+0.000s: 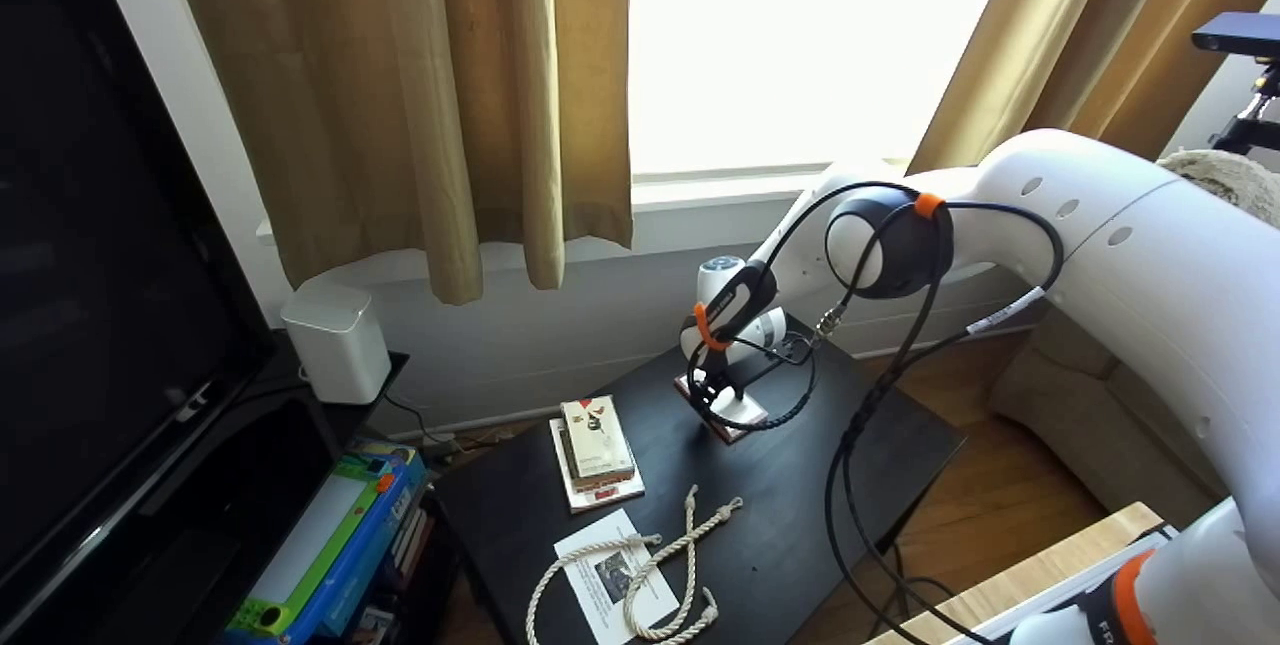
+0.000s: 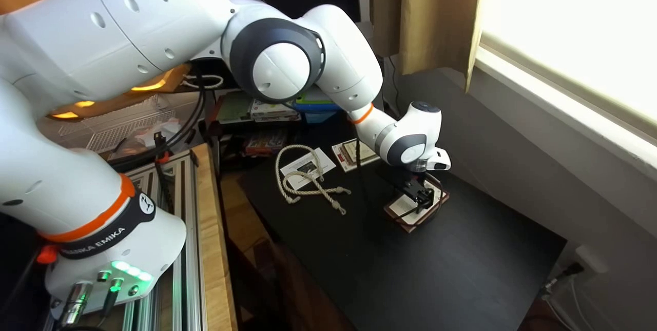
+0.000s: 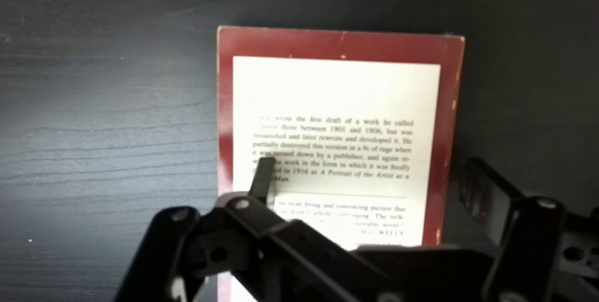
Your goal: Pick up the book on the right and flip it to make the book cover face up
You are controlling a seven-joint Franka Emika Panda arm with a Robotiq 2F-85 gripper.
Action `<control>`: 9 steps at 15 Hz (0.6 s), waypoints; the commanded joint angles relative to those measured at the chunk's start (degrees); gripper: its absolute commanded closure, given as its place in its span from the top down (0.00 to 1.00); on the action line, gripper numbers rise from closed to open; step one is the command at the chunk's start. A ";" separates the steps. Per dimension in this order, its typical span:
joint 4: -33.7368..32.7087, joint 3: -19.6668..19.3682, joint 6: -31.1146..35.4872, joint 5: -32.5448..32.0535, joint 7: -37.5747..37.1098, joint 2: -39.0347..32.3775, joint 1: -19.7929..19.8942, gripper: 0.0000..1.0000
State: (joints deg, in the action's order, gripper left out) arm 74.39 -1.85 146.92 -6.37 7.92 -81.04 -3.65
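The book (image 3: 337, 91) lies flat on the black table, with a white printed panel inside a dark red border facing up. It also shows under the gripper in both exterior views (image 1: 738, 408) (image 2: 403, 206). The book cover does not show; the underside is hidden. My gripper (image 3: 371, 160) is open above the book. In the wrist view its left finger overlaps the printed panel and its right finger appears beyond the book's right edge, over the table. The gripper also shows over the book in both exterior views (image 1: 720, 393) (image 2: 424, 197). Nothing is between the fingers that I can see gripped.
A stack of booklets (image 1: 600, 440) lies on the table (image 1: 800, 515), also visible in an exterior view (image 2: 345, 154). A printed sheet (image 1: 590, 580) has white rope (image 1: 690, 550) across it. A wall and a window (image 1: 810, 45) stand behind the table. Black cables hang from the arm.
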 commanded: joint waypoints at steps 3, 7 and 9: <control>-6.46 0.74 -3.84 -0.60 0.70 -4.92 0.52 1.00; -10.07 1.28 -7.15 -0.36 1.05 -7.19 0.69 0.60; -11.52 1.75 -8.77 -0.21 1.22 -7.98 0.77 0.44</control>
State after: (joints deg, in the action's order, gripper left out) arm 67.97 -0.69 139.91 -6.32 8.12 -84.32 -3.61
